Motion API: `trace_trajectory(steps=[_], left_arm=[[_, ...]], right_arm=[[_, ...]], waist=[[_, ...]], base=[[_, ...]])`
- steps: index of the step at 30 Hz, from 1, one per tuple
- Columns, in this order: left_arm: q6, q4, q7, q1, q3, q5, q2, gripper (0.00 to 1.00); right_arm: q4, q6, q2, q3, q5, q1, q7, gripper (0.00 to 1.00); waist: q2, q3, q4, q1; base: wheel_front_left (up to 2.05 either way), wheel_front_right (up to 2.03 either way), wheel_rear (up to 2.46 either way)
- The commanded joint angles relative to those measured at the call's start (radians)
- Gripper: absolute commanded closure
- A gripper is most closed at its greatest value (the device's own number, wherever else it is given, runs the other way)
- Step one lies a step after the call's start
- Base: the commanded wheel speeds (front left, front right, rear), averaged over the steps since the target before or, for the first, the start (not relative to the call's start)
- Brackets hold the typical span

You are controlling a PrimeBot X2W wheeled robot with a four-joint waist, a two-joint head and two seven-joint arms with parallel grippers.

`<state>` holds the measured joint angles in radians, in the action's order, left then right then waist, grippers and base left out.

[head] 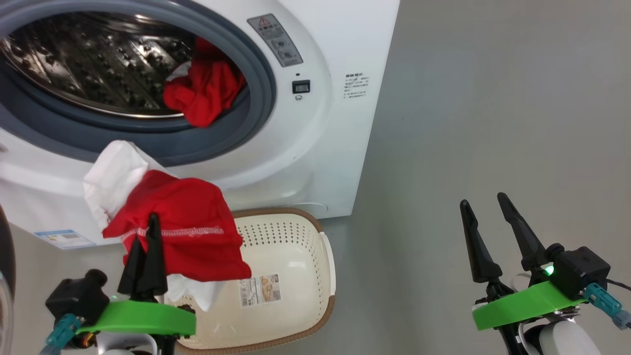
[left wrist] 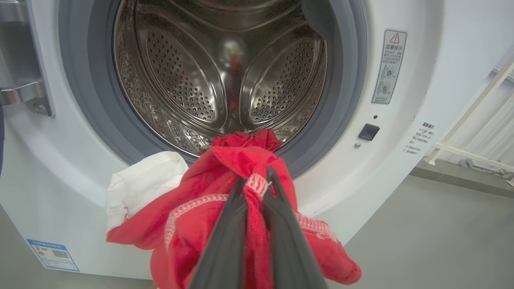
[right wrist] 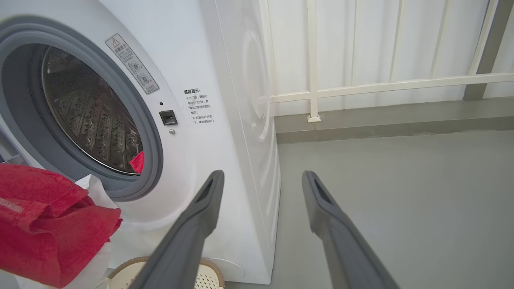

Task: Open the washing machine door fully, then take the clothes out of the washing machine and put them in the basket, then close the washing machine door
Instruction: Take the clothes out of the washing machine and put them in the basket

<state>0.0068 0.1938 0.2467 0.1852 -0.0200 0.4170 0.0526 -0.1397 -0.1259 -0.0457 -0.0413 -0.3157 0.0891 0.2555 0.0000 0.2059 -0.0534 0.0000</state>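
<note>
The washing machine (head: 305,148) stands with its drum open; the washing machine door shows as a black rim (head: 7,256) at the far left edge. One red garment (head: 204,96) lies at the drum's front lip. My left gripper (head: 149,223) is shut on a bunch of clothes, a red garment (head: 187,231) together with a white cloth (head: 113,177). The bunch hangs in front of the machine, over the left part of the basket (head: 296,246). In the left wrist view the fingers pinch the red fabric (left wrist: 225,216) at the left gripper (left wrist: 257,176). My right gripper (head: 483,199) stands open over the floor, holding nothing.
Grey floor (head: 493,98) stretches to the right of the machine. A white railing (right wrist: 361,86) and a wall run behind it. The door hinge (left wrist: 24,94) sits at the left of the opening. The basket stands close against the machine's front.
</note>
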Motion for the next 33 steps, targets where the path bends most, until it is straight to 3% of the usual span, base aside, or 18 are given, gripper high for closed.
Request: trace_trajectory(steps=[1, 17, 33], left_arm=[[-0.008, -0.004, 0.007, 0.030, 0.027, 0.007, 0.011, 1.00], [-0.067, 0.281, 0.015, 0.193, 0.028, 0.037, 0.001, 1.00], [-0.125, 0.745, -0.001, 0.417, -0.019, 0.121, 0.012, 1.00]], right_arm=[[0.028, -0.005, -0.004, -0.025, -0.010, 0.017, 0.006, 0.00], [0.042, -0.005, -0.004, -0.028, 0.010, 0.063, 0.006, 0.00], [0.046, -0.005, -0.004, -0.065, -0.007, 0.142, 0.006, 0.00]], waist=[[0.0000, 0.020, -0.008, 0.0000], [0.0000, 0.148, -0.018, 0.0000], [0.0000, 0.305, -0.067, 0.0000]], base=[[0.00, 0.00, 0.00], [0.00, 0.00, 0.00], [0.00, 0.00, 0.00]])
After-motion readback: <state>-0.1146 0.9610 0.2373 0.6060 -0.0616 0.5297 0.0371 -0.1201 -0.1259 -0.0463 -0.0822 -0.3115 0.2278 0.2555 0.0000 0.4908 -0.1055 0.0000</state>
